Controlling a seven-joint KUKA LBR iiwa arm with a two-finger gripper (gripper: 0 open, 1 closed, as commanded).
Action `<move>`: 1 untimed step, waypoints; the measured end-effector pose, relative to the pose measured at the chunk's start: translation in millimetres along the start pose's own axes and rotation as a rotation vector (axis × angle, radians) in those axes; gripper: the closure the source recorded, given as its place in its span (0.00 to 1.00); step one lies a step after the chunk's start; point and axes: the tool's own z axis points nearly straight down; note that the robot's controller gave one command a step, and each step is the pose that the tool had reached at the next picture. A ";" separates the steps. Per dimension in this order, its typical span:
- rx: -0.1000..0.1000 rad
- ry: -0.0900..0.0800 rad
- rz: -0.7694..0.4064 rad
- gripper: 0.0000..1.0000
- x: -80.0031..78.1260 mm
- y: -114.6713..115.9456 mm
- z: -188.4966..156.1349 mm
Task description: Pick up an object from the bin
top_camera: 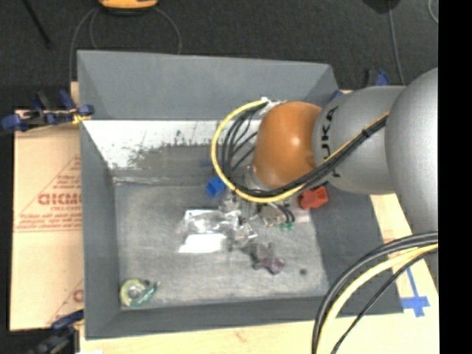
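My gripper reaches down in the middle of the bin, just under the arm's orange cover. It sits at the right end of a crumpled clear plastic wrapper that lies flat on the floor. A small blue block lies just above and left of the gripper, half hidden by the cables. Below and right of the gripper is a small purple piece, and a little green bit lies to its right. Whether the wrapper is between the gripper's tips I cannot make out.
A red block lies by the bin's right wall, partly under the arm. A clear round thing with a green part rests in the front left corner. The arm and its cables cover the bin's back right.
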 end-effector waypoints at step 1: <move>-0.003 0.003 -0.505 1.00 -14.6 13.0 -134.7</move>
